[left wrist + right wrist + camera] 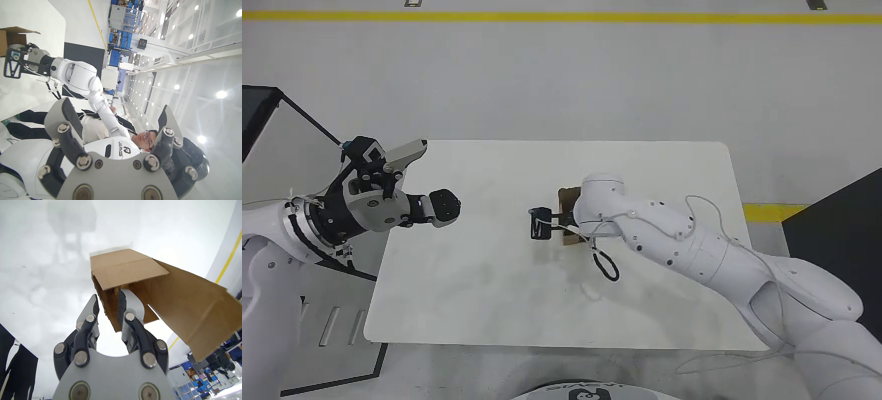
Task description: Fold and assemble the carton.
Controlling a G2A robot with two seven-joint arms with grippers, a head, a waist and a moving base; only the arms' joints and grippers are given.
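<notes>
A brown cardboard carton (566, 197) stands near the middle of the white table (642, 300), mostly hidden under my right wrist. In the right wrist view the carton (132, 264) is open toward the camera, with loose flaps sticking out. My right gripper (107, 296) is part open around one side wall, one finger inside the carton and one outside. From above, the right gripper (539, 222) sits right over the carton. My left gripper (445, 207) hangs over the table's left part, open and empty, well apart from the carton. Its fingers (72, 117) spread wide, facing the carton (11, 39) and the right gripper (12, 65).
Bare table surface lies between the two grippers and along the front edge. A black panel (257, 110) stands off the table's left side and a dark block (842, 220) off its right. A yellow floor line (562, 16) runs behind the table.
</notes>
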